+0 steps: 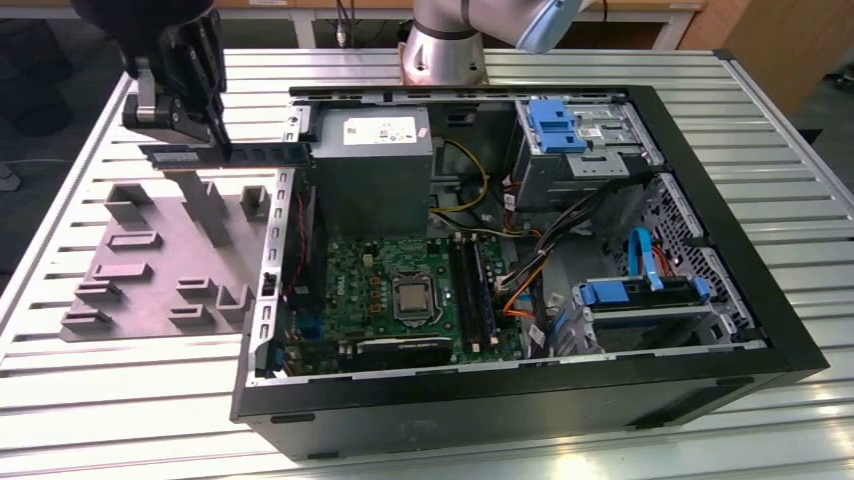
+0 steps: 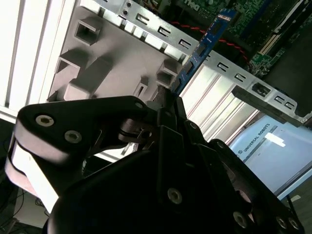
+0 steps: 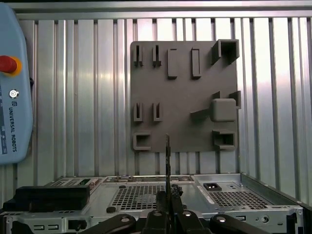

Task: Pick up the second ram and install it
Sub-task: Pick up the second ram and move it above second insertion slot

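Observation:
In the exterior view my gripper (image 1: 211,138) hangs over the table at the exterior view's left, just outside the open computer case (image 1: 534,400). It is shut on the second ram (image 1: 247,153), a thin blue-green stick held level above the grey holder tray (image 1: 147,260). In the second wrist view the ram (image 2: 204,44) juts out from the gripper (image 2: 168,100) toward the case wall. The first wrist view has the ram (image 3: 167,161) edge-on above the gripper (image 3: 167,202), with the tray (image 3: 185,97) behind. The motherboard's black slots (image 1: 470,290) lie inside the case.
A grey power supply (image 1: 374,150) sits at the case's back, close to the ram's free end. Blue drive-bay clips (image 1: 561,125) and cables fill the case's right side. A teach pendant (image 3: 12,87) lies on the slatted metal table (image 1: 134,400).

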